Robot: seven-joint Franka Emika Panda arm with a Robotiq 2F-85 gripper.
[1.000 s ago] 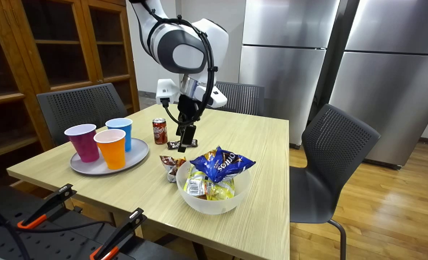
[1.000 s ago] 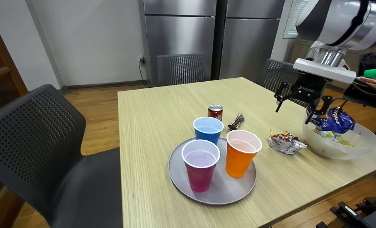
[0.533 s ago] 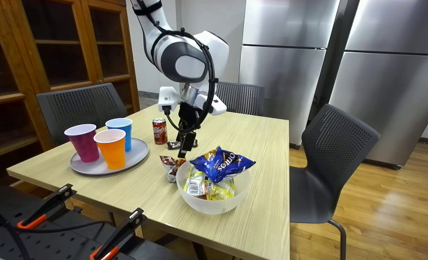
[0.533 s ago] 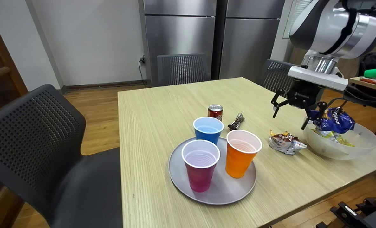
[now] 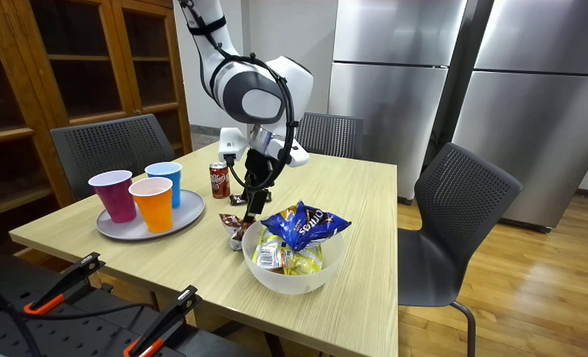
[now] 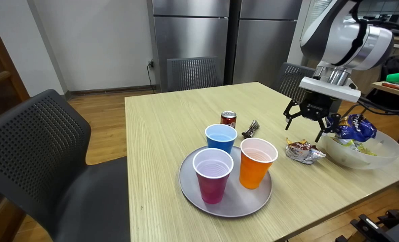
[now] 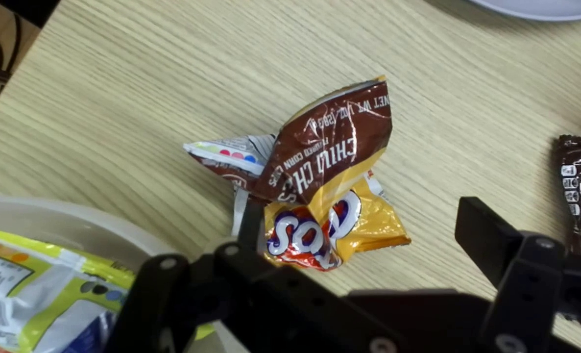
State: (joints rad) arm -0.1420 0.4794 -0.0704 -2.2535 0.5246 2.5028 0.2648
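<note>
My gripper stands open, pointing down above the table, with nothing held. Below it lies a crumpled brown-and-yellow chip bag, on the tabletop beside the bowl. In the wrist view the left finger overlaps the bag's left part; whether they touch I cannot tell. The right finger is over bare wood, well apart from the bag. A frosted bowl sits close by, holding a blue bag and a yellow-green bag. In an exterior view one finger hides part of the brown bag.
A dark candy wrapper and a red soda can are farther back. A grey plate carries a purple cup, an orange cup and a blue cup. Chairs surround the table.
My gripper has come down toward the brown chip bag, shifting slightly leftward in an exterior view. It has stayed open, and the objects have not moved.
</note>
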